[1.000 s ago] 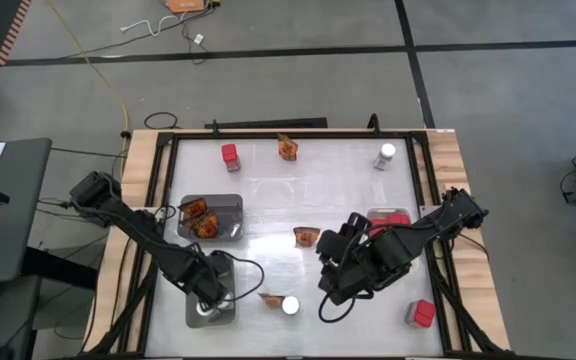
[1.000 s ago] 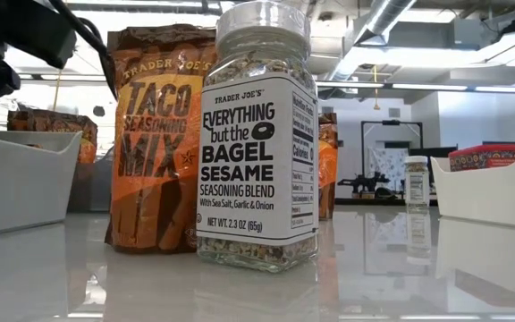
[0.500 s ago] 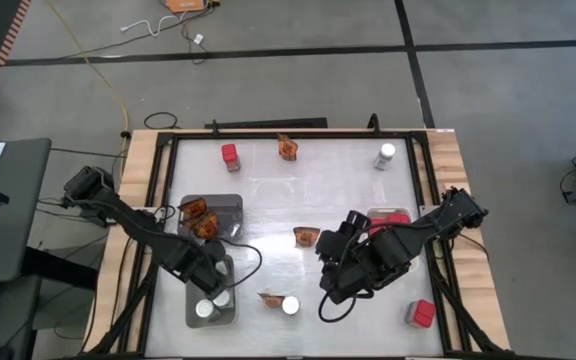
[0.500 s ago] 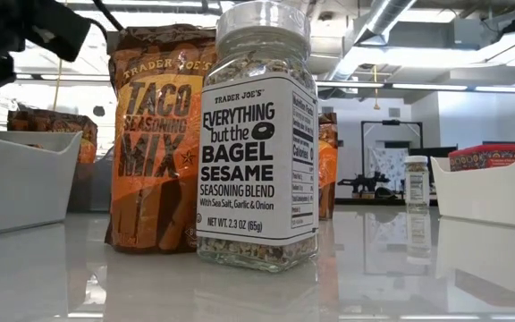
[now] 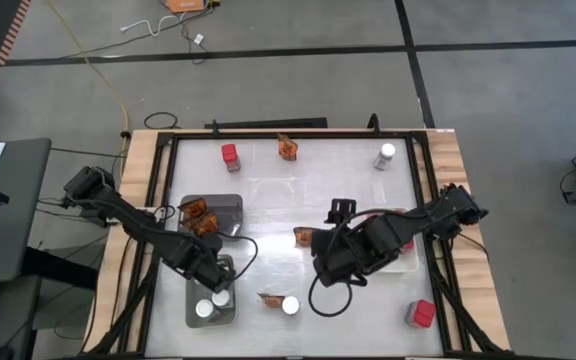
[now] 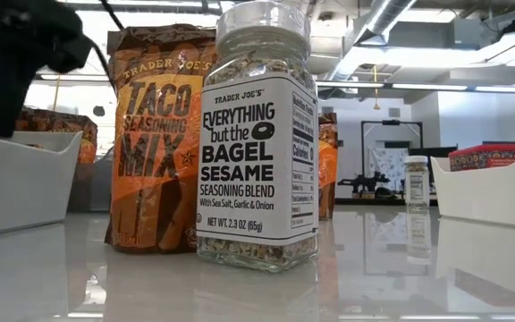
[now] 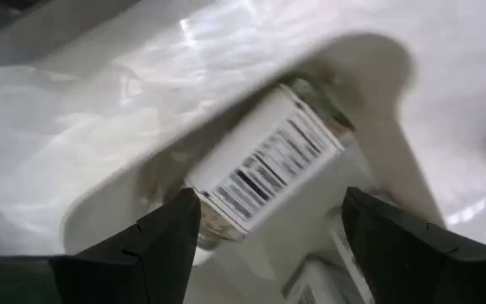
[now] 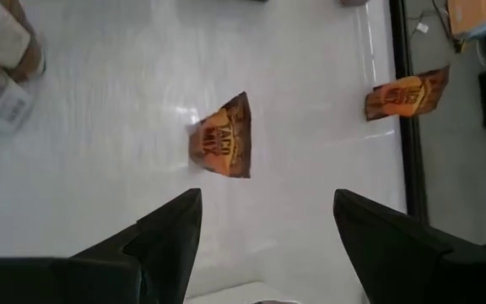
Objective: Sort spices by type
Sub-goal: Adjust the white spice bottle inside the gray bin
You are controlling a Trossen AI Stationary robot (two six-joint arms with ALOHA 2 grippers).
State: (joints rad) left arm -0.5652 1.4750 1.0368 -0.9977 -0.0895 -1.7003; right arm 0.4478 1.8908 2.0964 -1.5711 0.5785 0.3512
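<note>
Both grippers stand released, holding nothing. Over the middle of the white table (image 5: 298, 200) hangs the right gripper (image 5: 320, 262), its jaws spread above a taco packet (image 5: 304, 236) lying on the bare surface, well apart from another packet (image 8: 405, 95) at the far edge. Near the left edge, the left gripper (image 5: 211, 272) hovers with fingers apart over the grey tray (image 5: 190, 312) at the near left corner; two white-lidded jars (image 5: 220, 298) sit in that tray, and its wrist view looks down on one labelled jar (image 7: 264, 160) between the fingers, untouched. Just beyond it, a dark grey tray (image 5: 230, 205) holds two orange-brown packets (image 5: 196, 211). A white tray (image 5: 405, 262) by the right edge holds a red box (image 5: 396, 217), partly hidden by the arm. Loose items lie around: a jar (image 5: 290, 305) touching a packet (image 5: 269, 298) at the near edge, a red box (image 5: 422, 313) at the near right corner, and along the far edge a red box (image 5: 231, 155) and a jar (image 5: 386, 154).
</note>
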